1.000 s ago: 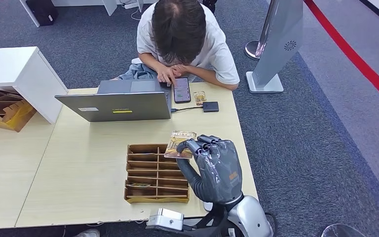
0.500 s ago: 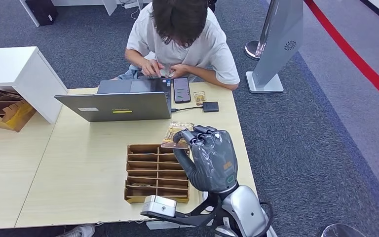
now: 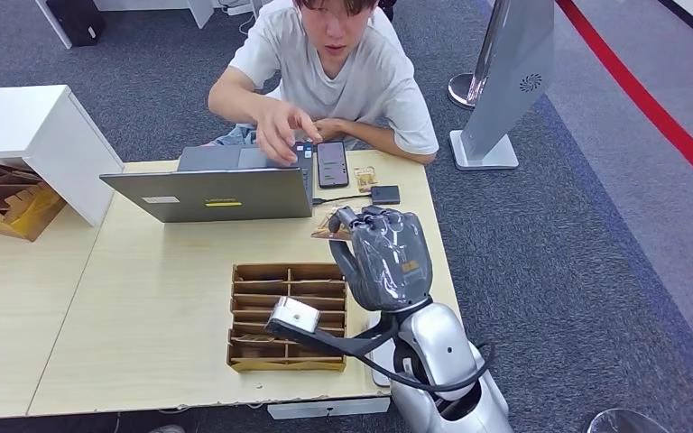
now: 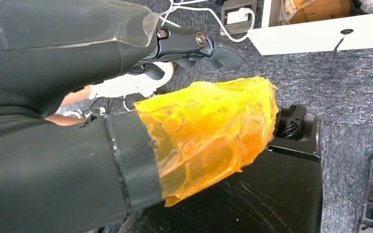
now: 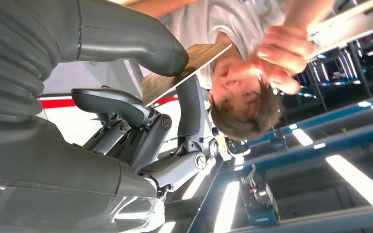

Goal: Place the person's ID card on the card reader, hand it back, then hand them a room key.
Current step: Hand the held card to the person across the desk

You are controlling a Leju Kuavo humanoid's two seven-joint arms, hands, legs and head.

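Right hand (image 3: 383,257): the room key (image 3: 328,226) was pinched, raised above the counter (image 3: 153,298).
Left hand (image 4: 189,41): it was open and held nothing.
Person's hand (image 3: 278,133): was held over the laptop (image 3: 212,185).

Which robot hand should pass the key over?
Right. The right robot hand already pinches the key card, raised toward the person. The left robot hand hangs by the floor.

Right hand (image 3: 386,262) glossy dark grey shell, small orange marking on its back, grey ribbed wrist cover, silver forearm (image 3: 440,356), black cable looped alongside, silver camera box (image 3: 293,317) on black bracket
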